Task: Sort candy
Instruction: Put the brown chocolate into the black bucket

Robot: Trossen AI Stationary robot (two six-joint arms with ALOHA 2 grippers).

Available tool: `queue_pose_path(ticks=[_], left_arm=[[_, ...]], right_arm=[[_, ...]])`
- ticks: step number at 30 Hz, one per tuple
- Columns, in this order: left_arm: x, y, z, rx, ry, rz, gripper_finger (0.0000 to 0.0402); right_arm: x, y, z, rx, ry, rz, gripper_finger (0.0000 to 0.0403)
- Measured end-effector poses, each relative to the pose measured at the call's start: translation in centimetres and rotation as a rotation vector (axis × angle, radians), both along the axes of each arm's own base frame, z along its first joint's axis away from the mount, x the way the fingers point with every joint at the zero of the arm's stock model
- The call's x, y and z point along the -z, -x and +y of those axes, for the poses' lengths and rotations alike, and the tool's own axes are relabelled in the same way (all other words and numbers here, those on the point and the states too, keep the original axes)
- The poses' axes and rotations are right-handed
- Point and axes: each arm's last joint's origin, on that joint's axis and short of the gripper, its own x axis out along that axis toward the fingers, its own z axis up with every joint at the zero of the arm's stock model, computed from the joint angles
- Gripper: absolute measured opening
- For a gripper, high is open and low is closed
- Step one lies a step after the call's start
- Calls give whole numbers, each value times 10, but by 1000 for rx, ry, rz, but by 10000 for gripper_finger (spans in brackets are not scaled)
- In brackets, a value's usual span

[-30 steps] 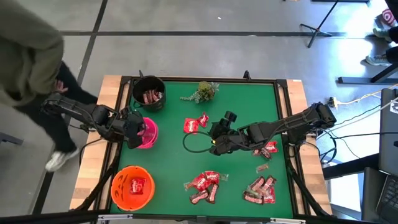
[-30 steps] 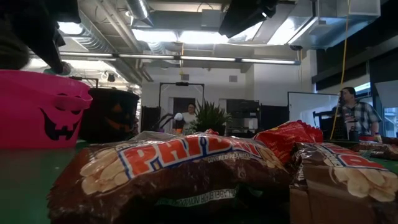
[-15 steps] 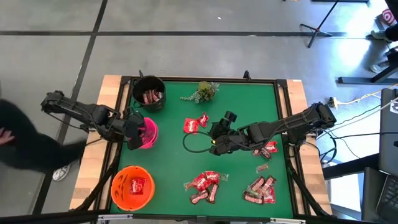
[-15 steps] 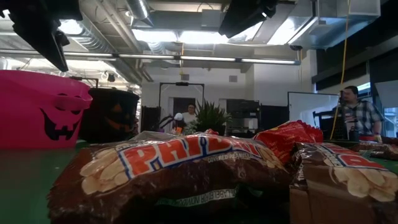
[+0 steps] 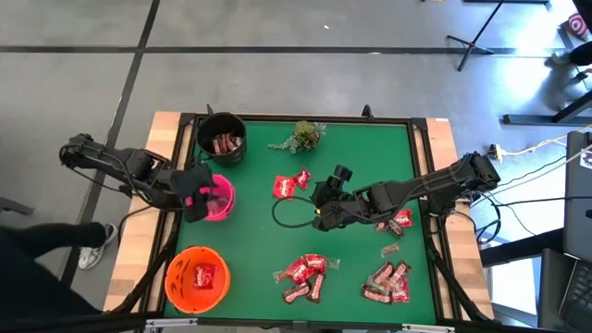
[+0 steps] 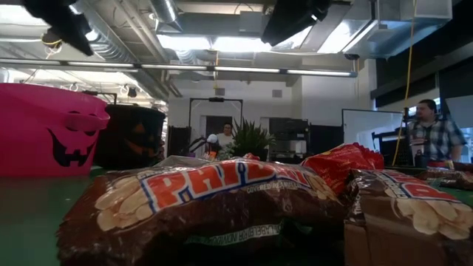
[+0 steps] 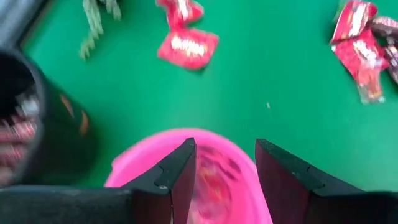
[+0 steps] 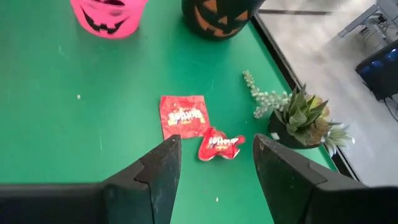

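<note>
Left gripper (image 7: 221,180) hangs directly above the pink bowl (image 5: 220,198), jaws parted and empty — placed to let candy fall in. Right gripper (image 8: 214,165), jaws apart and empty, faces two red packets (image 8: 183,116) beside that bowl — apparently next.

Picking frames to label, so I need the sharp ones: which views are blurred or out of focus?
Left wrist view: smeared throughout, pink bowl and candy soft. Low view: nearest candy bar out of focus. High and right wrist views: crisp, red packets legible.
</note>
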Motion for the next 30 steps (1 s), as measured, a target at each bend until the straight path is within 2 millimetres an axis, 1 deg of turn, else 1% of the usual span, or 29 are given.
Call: queue_pose_path(ticks=[3,6,10,12,15,20,24,30], left_arm=[[-5,-5,-1,36,-53,-66,153],[-11,-12,-3,102,-97,-147,153],[-13,-20,-5,183,-155,-248,153],[-10,-23,-7,214,-158,-282,153],[-3,-29,-9,243,-164,-326,153],[8,-39,-12,267,-172,-401,153],[12,-42,-14,280,-153,-448,153],[14,-42,-14,282,-150,-447,153]], right_arm=[[2,1,-5,14,-26,31,198],[7,6,-11,35,-41,104,198],[22,17,-16,68,-81,209,198],[29,28,-18,89,-112,269,198],[37,51,-22,168,-170,373,198],[54,80,-25,260,-337,463,198],[79,102,-28,354,-472,565,198],[110,131,-31,497,-585,699,198]])
